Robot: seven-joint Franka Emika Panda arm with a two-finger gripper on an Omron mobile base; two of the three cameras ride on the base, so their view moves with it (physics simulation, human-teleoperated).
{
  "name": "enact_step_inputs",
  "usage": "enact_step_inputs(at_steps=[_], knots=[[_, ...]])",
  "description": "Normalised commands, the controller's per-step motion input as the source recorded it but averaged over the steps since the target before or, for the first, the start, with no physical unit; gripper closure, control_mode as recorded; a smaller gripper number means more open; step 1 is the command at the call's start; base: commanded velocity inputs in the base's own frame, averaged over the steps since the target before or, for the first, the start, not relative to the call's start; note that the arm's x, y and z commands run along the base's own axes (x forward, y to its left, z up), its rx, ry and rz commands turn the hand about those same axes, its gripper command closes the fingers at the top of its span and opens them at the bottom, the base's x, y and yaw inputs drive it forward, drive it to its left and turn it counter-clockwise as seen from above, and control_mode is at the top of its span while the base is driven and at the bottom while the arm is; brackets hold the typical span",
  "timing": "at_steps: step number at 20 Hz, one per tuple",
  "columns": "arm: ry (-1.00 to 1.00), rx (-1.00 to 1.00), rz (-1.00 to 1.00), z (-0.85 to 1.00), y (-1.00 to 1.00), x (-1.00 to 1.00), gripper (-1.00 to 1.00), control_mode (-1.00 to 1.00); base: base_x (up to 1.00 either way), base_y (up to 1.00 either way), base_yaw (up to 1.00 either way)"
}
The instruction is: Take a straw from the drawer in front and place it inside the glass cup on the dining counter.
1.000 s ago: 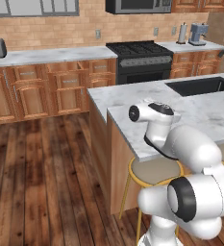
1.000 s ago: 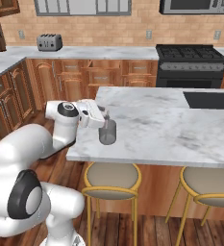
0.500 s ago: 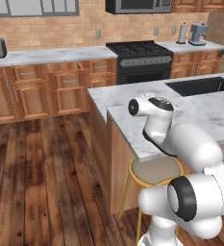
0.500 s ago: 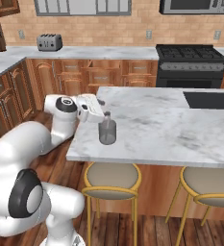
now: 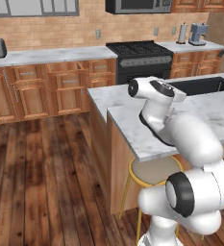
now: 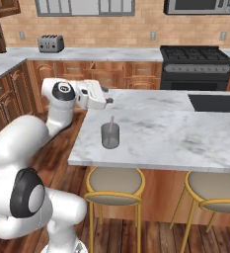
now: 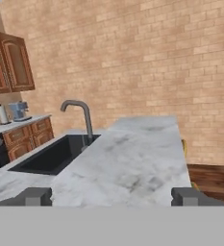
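The glass cup stands upright near the corner of the marble counter, the straw sticking up from it; the gripper hangs apart, up-left.

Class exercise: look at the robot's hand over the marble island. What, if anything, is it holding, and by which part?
Nothing. The hand is open and empty, its fingers spread wide; the straw already stands in the glass cup.

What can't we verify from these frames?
- Cup in the left base view: hidden behind the arm.
- Straw lower end, right base view: too thin and blurred inside the cup to tell where it rests.
- Drawer, right base view: the gripper covers part of it; contents unreadable.
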Motion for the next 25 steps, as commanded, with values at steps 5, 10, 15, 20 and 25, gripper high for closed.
enact_step_inputs(at_steps=[5, 10, 15, 20, 25], knots=[[0.00, 0.00, -0.01, 0.45, 0.00, -0.37, -1.00, -1.00, 0.00, 0.00, 0.00], [0.01, 0.00, 0.00, 0.22, 0.00, -0.61, -1.00, -1.00, 0.00, 0.00, 0.00], [0.01, 0.00, 0.01, 0.10, 0.02, -0.76, -1.00, -1.00, 0.00, 0.00, 0.00], [0.03, 0.00, 0.05, 0.00, 0.02, -0.86, -1.00, -1.00, 0.00, 0.00, 0.00], [0.06, 0.00, 0.08, 0.00, 0.03, -0.91, -1.00, -1.00, 0.00, 0.00, 0.00]])
